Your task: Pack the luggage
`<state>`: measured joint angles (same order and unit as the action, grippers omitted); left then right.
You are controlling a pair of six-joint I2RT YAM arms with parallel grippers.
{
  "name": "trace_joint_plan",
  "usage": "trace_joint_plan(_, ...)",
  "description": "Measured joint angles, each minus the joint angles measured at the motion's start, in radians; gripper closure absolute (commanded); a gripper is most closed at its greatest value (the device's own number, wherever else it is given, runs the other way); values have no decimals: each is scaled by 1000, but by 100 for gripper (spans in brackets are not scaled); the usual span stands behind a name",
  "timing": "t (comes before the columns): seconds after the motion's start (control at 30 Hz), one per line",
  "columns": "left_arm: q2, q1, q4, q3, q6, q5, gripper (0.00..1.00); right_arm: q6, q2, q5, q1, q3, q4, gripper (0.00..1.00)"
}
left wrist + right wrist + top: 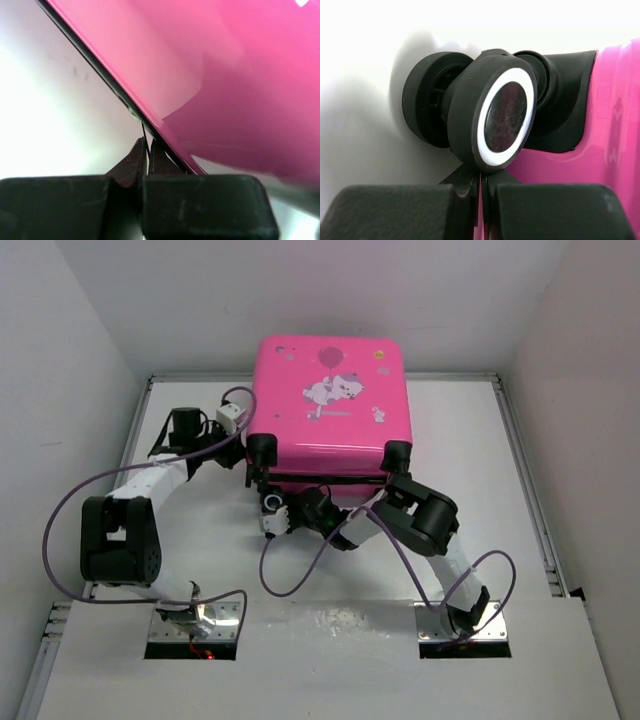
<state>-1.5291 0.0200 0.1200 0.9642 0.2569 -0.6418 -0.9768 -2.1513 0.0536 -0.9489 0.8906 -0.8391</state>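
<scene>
The luggage lies closed on the table, its pink lid with the white cartoon print facing up and its black wheels toward me. My left gripper is shut at the case's left side. In the left wrist view its tips touch the black seam under the pink shell, and a thin dark strand runs between them. My right gripper is shut just below the front-left wheel. In the right wrist view that wheel fills the frame right above the fingertips, beside the pink shell.
The second front wheel sits by my right arm's elbow. White walls close in on three sides, and metal rails run along the white table. Purple cables loop off both arms.
</scene>
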Motion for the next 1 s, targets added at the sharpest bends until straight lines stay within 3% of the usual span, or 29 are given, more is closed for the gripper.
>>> trace_joint_plan(0.17,118,-13,35,-72,183,7,100,32,-12,-3,1,51,52,100)
trace_joint_plan(0.3,192,-31,171,-91,368,-43,100,39,-12,-23,8,61,68,100)
trace_joint_plan(0.47,240,-54,437,-100,582,-198,100,39,-12,-68,24,68,75,100)
trace_joint_plan(0.63,237,-49,482,-100,706,-271,100,40,-13,-87,26,89,106,100)
trace_joint_plan(0.73,235,-48,443,-107,664,-283,100,40,-27,-92,25,117,117,100)
trace_joint_plan(1.0,290,-39,191,-206,380,-256,100,62,-43,-85,23,147,125,99)
